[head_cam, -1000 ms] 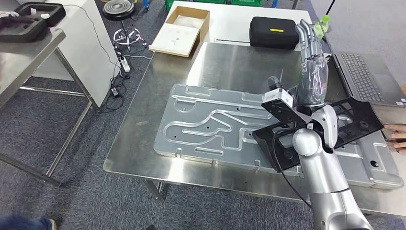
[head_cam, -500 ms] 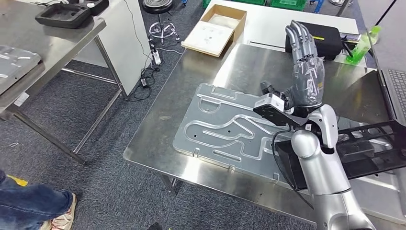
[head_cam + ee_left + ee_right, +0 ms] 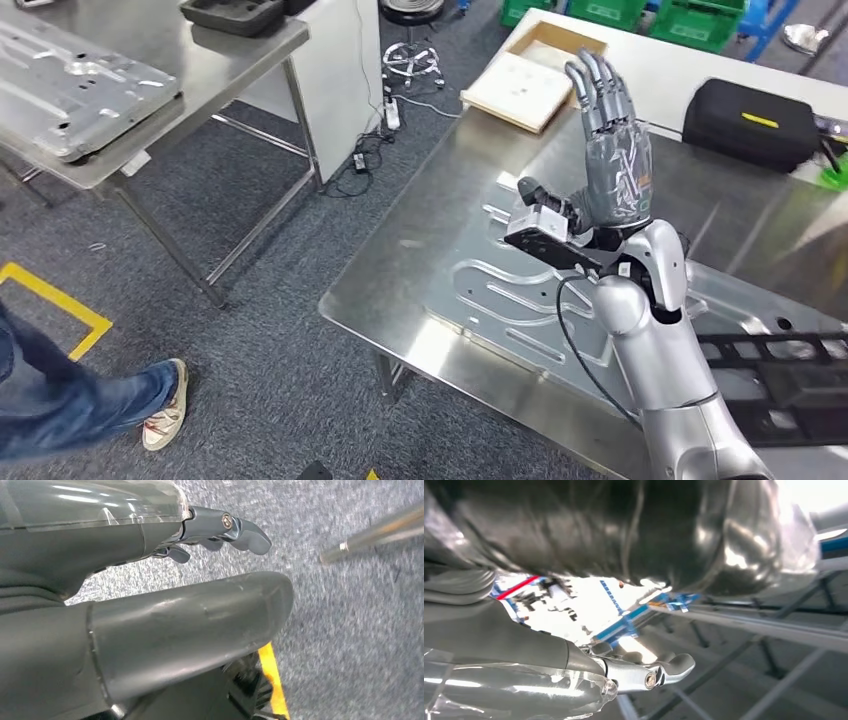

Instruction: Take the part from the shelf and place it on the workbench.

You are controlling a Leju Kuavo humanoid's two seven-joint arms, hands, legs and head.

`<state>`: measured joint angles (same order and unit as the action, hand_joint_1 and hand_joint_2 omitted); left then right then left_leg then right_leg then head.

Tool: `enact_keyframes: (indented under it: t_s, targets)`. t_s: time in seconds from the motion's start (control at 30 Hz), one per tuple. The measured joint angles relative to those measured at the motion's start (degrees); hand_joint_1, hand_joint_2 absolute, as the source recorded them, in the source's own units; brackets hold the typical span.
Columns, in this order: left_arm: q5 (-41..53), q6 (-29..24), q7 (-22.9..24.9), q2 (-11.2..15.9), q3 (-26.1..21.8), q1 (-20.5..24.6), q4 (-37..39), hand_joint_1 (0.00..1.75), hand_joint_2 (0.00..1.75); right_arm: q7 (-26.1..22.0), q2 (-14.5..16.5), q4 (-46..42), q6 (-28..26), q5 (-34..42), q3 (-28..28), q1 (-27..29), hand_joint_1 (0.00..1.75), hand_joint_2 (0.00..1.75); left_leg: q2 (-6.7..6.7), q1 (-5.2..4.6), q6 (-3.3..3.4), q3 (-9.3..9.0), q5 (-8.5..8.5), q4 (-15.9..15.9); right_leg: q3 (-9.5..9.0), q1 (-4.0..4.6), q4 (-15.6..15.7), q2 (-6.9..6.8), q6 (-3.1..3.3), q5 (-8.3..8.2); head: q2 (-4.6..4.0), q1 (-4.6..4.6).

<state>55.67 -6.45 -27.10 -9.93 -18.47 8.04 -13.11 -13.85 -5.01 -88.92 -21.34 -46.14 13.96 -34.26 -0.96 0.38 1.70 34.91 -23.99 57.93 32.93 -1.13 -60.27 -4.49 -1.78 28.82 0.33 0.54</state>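
Part (image 3: 790, 385) (black, flat) lies on workbench (image 3: 400, 290) below raised, empty, spread-fingered right hand (image 3: 610, 150).

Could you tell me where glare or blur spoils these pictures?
Head view: sharp, with bright reflections on the steel workbench. Right wrist view: blown-out white patch behind the right robot hand, background soft. Left wrist view: left robot hand close and soft, carpet slightly blurred.

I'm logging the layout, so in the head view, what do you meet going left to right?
Metal part on the side table → person's shoe → stool base → cardboard box → right hand → black case
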Motion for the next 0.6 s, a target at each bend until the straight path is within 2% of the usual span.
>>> enact_keyframes:
  t_s: [0.07,0.1,0.13,0.17,0.2,0.23,0.27,0.3,0.33,0.37,0.43,0.47,0.5,0.57,0.6]
  targets:
    - [-0.12,-0.44,-0.31,-0.10,-0.15,0.26,0.00,0.00,0.00,0.08,0.01,-0.07,0.01,-0.14,0.31,0.20,0.00,0.00,1.20,0.06,0.49,-0.14,0.17,-0.23,3.04,-0.07,-6.31,3.08,-0.06,3.31,0.00,0.01]
    - [-0.22,-0.67,-0.41,-0.14,-0.22,0.33,0.00,0.00,0.00,0.12,0.01,-0.05,0.00,-0.15,0.43,0.43,0.00,0.00,1.85,-0.02,0.66,-0.12,0.18,-0.20,5.18,-0.02,-10.41,3.91,0.02,4.96,0.00,0.02]
    - [-0.38,-0.84,-0.49,-0.16,-0.30,0.31,0.00,0.00,0.00,0.16,0.00,0.02,-0.01,-0.16,0.60,0.73,0.00,0.00,2.55,-0.12,0.76,-0.12,0.17,-0.17,6.97,0.01,-13.59,4.24,0.10,5.81,0.00,0.01]
    - [-0.63,-0.91,-0.55,-0.15,-0.42,0.24,0.00,0.00,0.00,0.19,0.01,0.09,-0.04,-0.19,0.84,1.04,0.00,0.00,3.31,-0.21,0.80,-0.13,0.17,-0.10,7.93,0.02,-14.88,4.37,0.23,5.48,0.00,0.01]
    - [-0.90,-0.92,-0.64,-0.14,-0.56,0.17,0.00,0.00,0.00,0.17,0.01,0.16,-0.11,-0.21,1.09,1.28,0.00,0.00,4.11,-0.27,0.80,-0.14,0.15,0.02,7.76,0.03,-13.83,4.50,0.42,4.01,0.00,0.01]
    - [-1.19,-0.91,-0.78,-0.13,-0.72,0.12,0.00,0.00,0.00,0.14,0.02,0.21,-0.20,-0.23,1.33,1.44,0.00,0.00,4.93,-0.31,0.75,-0.14,0.10,0.17,6.55,0.03,-10.69,4.89,0.69,1.75,0.00,0.01]
    - [-1.50,-0.90,-0.98,-0.13,-0.91,0.08,0.00,0.00,0.00,0.10,0.02,0.24,-0.34,-0.24,1.49,1.52,0.00,0.00,5.68,-0.29,0.69,-0.11,0.03,0.34,4.90,0.03,-6.68,5.91,1.01,-0.38,0.00,0.01]
    - [-1.80,-0.88,-1.23,-0.13,-1.11,0.08,0.00,0.00,0.00,0.05,0.02,0.23,-0.53,-0.23,1.57,1.62,0.00,0.00,6.38,-0.36,0.54,0.01,-0.07,0.57,3.35,-0.02,-3.02,7.03,1.25,-1.81,0.00,-0.01]
    - [-2.11,-0.88,-1.48,-0.11,-1.34,0.04,0.00,0.00,0.00,-0.02,0.02,0.22,-0.79,-0.21,1.62,1.81,0.00,0.00,7.01,-0.32,0.31,0.19,-0.11,0.70,2.30,0.01,-0.57,7.92,1.39,-2.54,0.00,-0.01]
    - [-2.40,-0.88,-1.64,-0.09,-1.61,-0.07,0.00,0.00,0.00,-0.09,0.02,0.21,-1.12,-0.19,1.64,2.18,0.00,0.00,7.60,-0.23,0.00,0.38,-0.11,0.75,1.82,0.11,0.54,8.40,1.49,-2.55,0.00,0.00]
    - [-2.79,-0.88,-1.72,0.06,-2.12,-0.52,0.00,0.00,0.00,-0.36,0.15,0.17,-1.85,-0.13,1.82,3.25,0.00,0.00,8.68,-0.08,-0.75,0.64,-0.04,0.63,1.44,0.16,0.94,7.48,1.63,-2.50,0.00,0.02]
    - [-2.88,-0.87,-1.67,0.18,-2.34,-0.81,0.00,0.00,0.00,-0.52,0.25,0.14,-2.18,-0.12,1.96,3.79,0.00,0.00,8.21,-0.16,-1.08,0.73,-0.26,0.87,1.20,0.05,1.18,6.89,1.82,-2.56,0.00,0.00]
    - [-2.91,-0.85,-1.58,0.30,-2.48,-1.02,0.00,0.00,0.00,-0.73,0.40,0.07,-2.50,-0.12,2.10,4.28,0.00,0.00,7.01,-0.27,-1.36,1.13,-0.95,1.82,0.96,-0.11,1.44,6.25,2.08,-2.62,0.00,-0.13]
    - [-2.91,-0.81,-1.33,0.50,-2.70,-1.10,0.00,0.00,0.00,-1.05,0.57,-0.06,-3.15,-0.13,2.23,5.22,0.00,0.00,3.47,-0.29,-1.86,3.56,-4.00,7.24,0.63,-0.16,1.73,4.83,2.52,-2.60,0.00,-0.36]
    - [-2.92,-0.79,-1.22,0.57,-2.81,-1.04,0.00,0.00,0.00,-1.14,0.61,-0.10,-3.42,-0.12,2.24,5.71,0.00,0.00,2.35,-0.15,-2.07,5.46,-5.83,11.12,0.59,-0.09,1.71,4.06,2.65,-2.50,0.00,-0.46]
